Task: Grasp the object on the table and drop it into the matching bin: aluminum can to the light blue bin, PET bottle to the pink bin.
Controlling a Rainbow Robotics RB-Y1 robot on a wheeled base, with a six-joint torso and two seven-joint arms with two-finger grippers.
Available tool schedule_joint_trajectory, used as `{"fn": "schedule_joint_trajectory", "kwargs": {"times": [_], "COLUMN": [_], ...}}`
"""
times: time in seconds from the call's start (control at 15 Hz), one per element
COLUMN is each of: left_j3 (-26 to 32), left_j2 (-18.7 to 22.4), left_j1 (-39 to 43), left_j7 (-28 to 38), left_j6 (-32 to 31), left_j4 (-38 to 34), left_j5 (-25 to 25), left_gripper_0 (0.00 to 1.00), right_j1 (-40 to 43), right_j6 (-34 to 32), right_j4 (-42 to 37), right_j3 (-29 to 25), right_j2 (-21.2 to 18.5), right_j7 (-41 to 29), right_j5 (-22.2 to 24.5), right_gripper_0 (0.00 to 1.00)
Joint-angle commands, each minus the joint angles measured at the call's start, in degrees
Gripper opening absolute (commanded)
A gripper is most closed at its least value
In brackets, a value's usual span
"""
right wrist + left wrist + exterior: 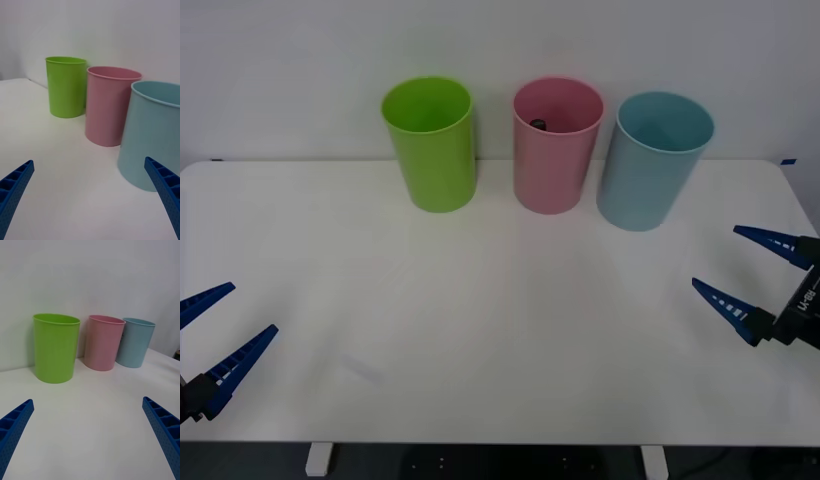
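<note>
The pink bin [556,150] stands in the middle of a row at the back of the white table [500,340], with the light blue bin [650,165] on its right. Inside the pink bin, near its left wall, a small dark round piece [538,124] shows, apparently the PET bottle's black cap; the rest is hidden. My left gripper [252,308] hovers open and empty at the table's front left. Open too, with nothing held, my right gripper [715,256] sits at the right edge. The right wrist view has the right gripper [88,161] facing the pink bin [108,108] and light blue bin [153,138].
A lime green bin [432,145] stands left of the pink one. In the left wrist view my left gripper [87,400] faces the green bin [55,348], pink bin [103,343] and blue bin [135,343]. A white wall rises behind the table.
</note>
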Motion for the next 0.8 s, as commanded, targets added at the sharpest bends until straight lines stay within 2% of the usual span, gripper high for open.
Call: {"fn": "schedule_joint_trajectory", "kwargs": {"times": [0.07, 0.4, 0.8], "left_j3": [0.0, 0.0, 0.0], "left_j2": [0.0, 0.0, 0.0], "left_j1": [0.0, 0.0, 0.0], "left_j7": [0.0, 0.0, 0.0], "left_j6": [0.0, 0.0, 0.0], "left_j4": [0.0, 0.0, 0.0], "left_j5": [0.0, 0.0, 0.0], "left_gripper_0": [1.0, 1.0, 1.0], "right_j1": [2.3, 5.6, 10.5], "right_j6": [-3.7, -5.0, -5.3], "right_j4": [0.0, -2.4, -4.7], "right_j3": [-1.5, -3.5, -4.3], "right_j2": [0.2, 0.8, 0.8], "right_j7": [-0.4, -0.4, -0.4], "right_j5": [-0.1, -0.4, -3.5], "right_gripper_0": [1.0, 1.0, 1.0]}}
